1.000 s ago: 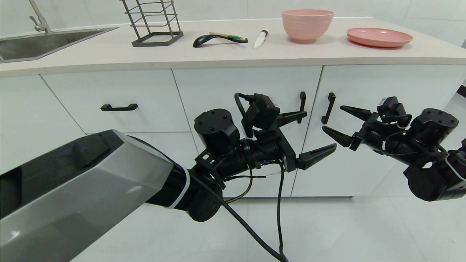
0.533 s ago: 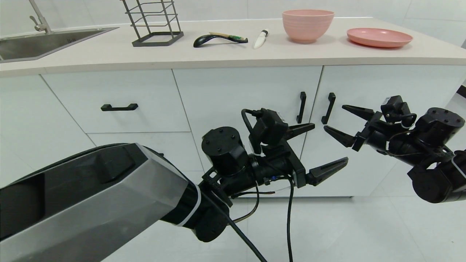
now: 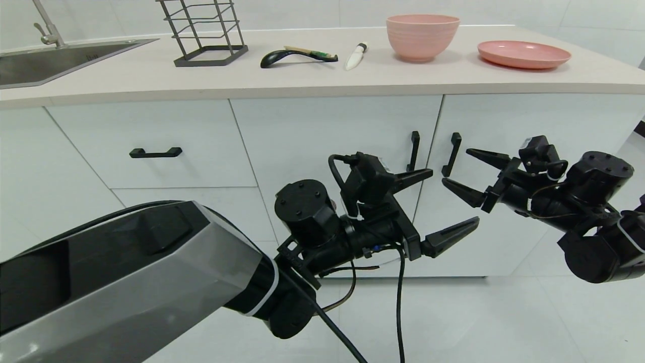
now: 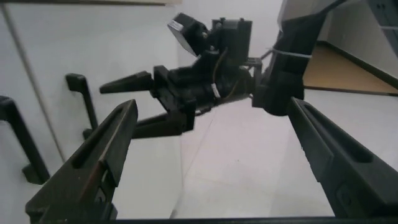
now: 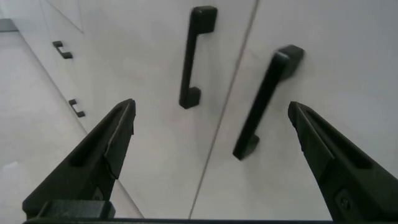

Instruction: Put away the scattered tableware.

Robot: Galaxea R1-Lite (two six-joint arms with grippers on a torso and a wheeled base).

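Inspector: Left gripper (image 3: 453,197) has swung toward the right one across the earlier frames. The latest small shift of the whole counter (image 3: 302,83) is the camera moving, not the things.

Assessor: State of the effectors?

Inspector: Both spread wide, both empty. The right gripper (image 3: 456,166) hangs in front of the two door handles (image 3: 414,150). Its fingers point toward the left gripper, tips near but apart.

Assessor: And the tableware?

Inspector: All on the counter, well above both grippers and untouched. The bowl (image 3: 422,36) stands upright and the plate (image 3: 523,54) is near the right end. The knife (image 3: 355,54) lies just left of the bowl, and the spoon (image 3: 274,58) left of that, with a wood-coloured piece along its handle.

Assessor: Hazards?

Inspector: Three, in my judgement. First, the open fingers are close enough to clash if either arm turns inward. Second, the counter edge overhangs the doors, so an arm raised straight up could strike it; each should back off before lifting. Third, the cable (image 3: 400,302) hanging loose under the left wrist could catch on a handle.

Assessor: Anything further?

Inspector: The knife is slim and lies flat, so a wide grasp may push it rather than take it.

Assessor: Surroundings?

Inspector: A wire rack (image 3: 204,30) stands left of the spoon, a likely home for cutlery. The sink (image 3: 60,58) is at the far left, and a drawer handle (image 3: 155,152) sits below it.
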